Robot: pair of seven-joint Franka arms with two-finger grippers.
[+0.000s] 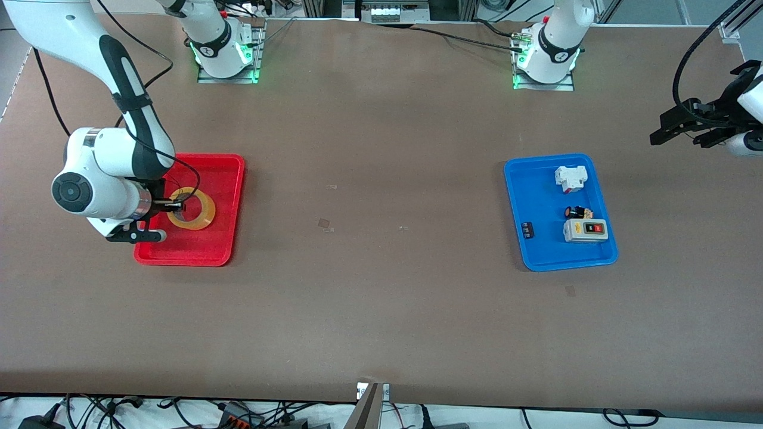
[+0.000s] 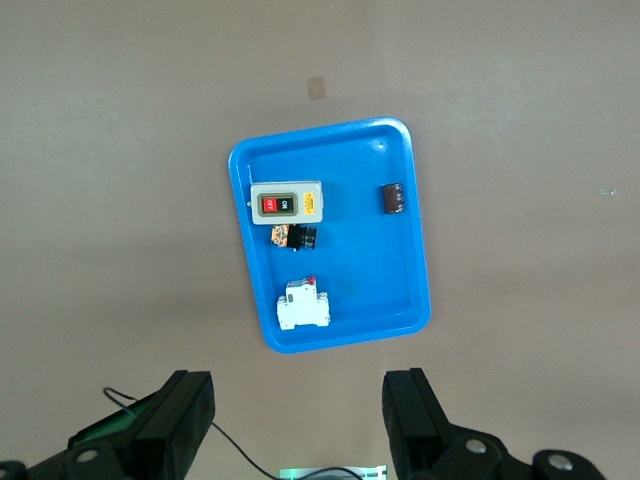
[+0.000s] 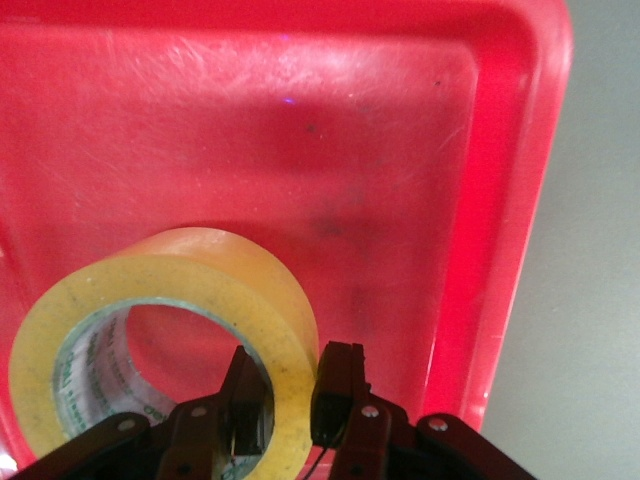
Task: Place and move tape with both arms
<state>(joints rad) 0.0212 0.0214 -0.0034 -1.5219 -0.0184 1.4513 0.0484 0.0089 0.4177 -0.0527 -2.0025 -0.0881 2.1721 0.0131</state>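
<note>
Right gripper (image 3: pixel 290 405) clamped the wall of the tape (image 3: pixel 165 345) in the red tray (image 1: pixel 229 196); we were about to let it go there; left gripper (image 2: pixel 300 425) waited, fingers spread, high above the blue tray (image 2: pixel 405 270).

yellowish translucent tape (image 1: pixel 191 208), red tray (image 1: pixel 223 179), blue tray (image 1: pixel 536 196), brown table (image 1: pixel 381 286)

**Brown bench under even light**

A broad, matte brown bench (image 1: pixel 381 298) fills the scene, lit evenly, with small pale scuffs near its middle. Tangled dark cables (image 1: pixel 179 411) lie along its nearer edge. Metal framing (image 1: pixel 387 9) stands along its farther edge.
</note>
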